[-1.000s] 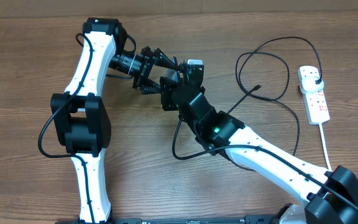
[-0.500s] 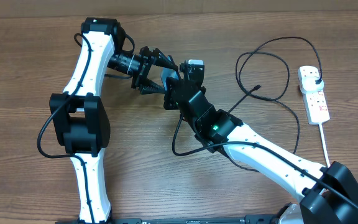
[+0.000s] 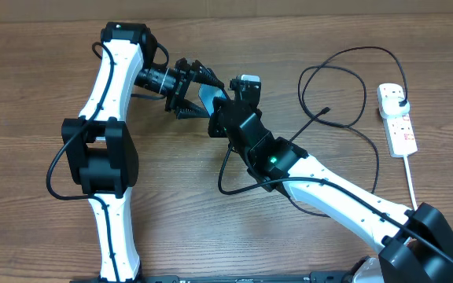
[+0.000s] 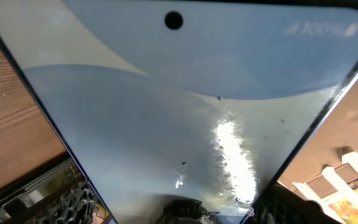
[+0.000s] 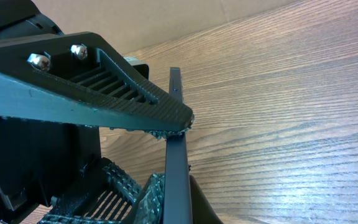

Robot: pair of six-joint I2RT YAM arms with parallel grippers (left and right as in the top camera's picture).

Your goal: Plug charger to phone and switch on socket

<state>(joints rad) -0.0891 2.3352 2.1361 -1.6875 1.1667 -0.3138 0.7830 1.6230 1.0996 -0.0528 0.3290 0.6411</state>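
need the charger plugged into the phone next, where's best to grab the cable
Probably just behind the connector tip, pinched from straight above: that free end lies flat on the table, so its sides are reachable and the tip stays steerable.

text: "100%", faint | on: phone (image 4: 166,112) screen, upper right corner | view: left wrist

The overhead camera looks straight down on the table (image 3: 38,94) from well above, taking in my left arm (image 3: 108,86) and right arm (image 3: 336,195). My left wrist camera faces the phone (image 4: 185,112) screen from very near. My right wrist camera sees the same phone edge-on, close, well above the wood.
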